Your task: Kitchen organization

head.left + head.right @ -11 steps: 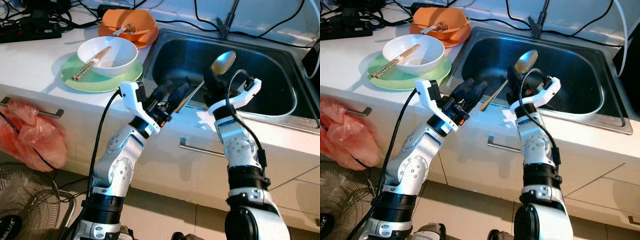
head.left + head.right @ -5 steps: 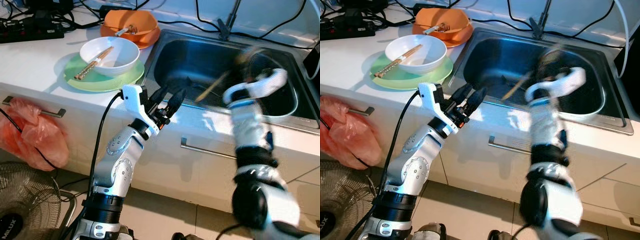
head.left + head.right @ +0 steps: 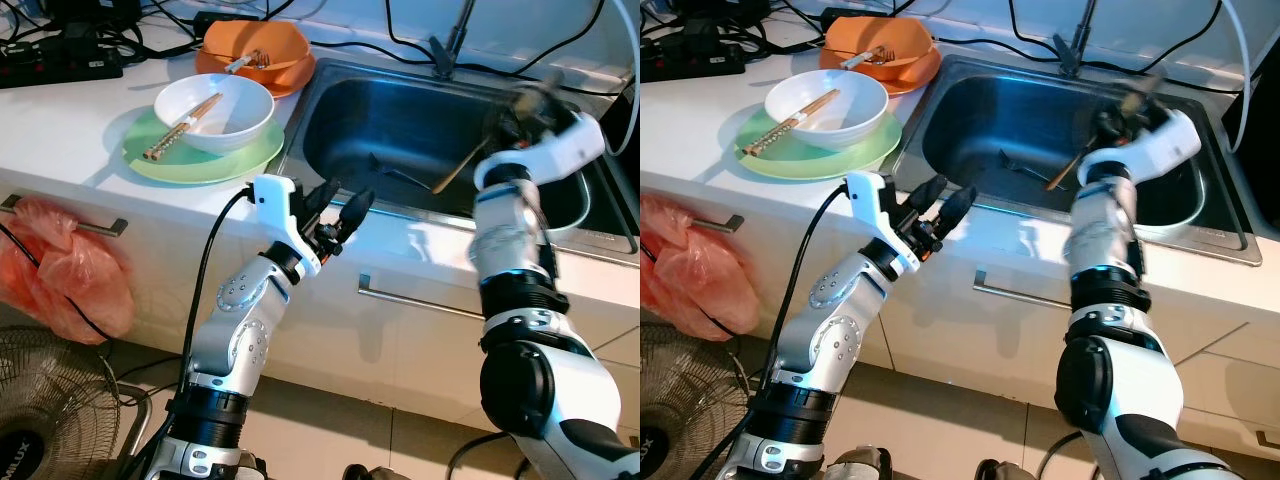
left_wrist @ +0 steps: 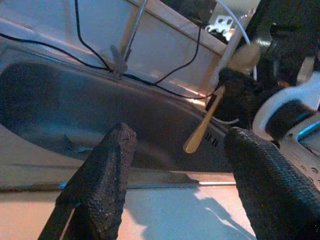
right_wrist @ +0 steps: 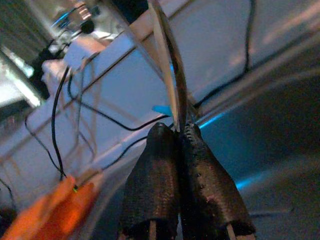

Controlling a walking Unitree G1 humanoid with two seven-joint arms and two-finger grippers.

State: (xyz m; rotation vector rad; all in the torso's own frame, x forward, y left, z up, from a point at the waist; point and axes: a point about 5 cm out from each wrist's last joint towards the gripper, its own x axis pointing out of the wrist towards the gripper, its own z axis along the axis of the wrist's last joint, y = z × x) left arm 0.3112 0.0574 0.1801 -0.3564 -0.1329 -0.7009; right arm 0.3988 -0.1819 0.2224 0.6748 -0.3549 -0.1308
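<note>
My right gripper hangs over the right half of the steel sink, shut on a metal spoon with a wooden handle. The handle slants down to the left over the basin, and the spoon's bowl is blurred above the gripper. At the sink's front left corner my left gripper stands open over the counter edge with nothing between its fingers. It is apart from the spoon.
A dark utensil lies on the sink floor. Left of the sink stand a white bowl with chopsticks on a green plate and an orange bowl. Cables run along the back. A red bag and a fan sit below.
My right gripper has swung the spoon to the right and farther back over the sink. The left gripper has spread its fingers and is now apart from the spoon handle.
</note>
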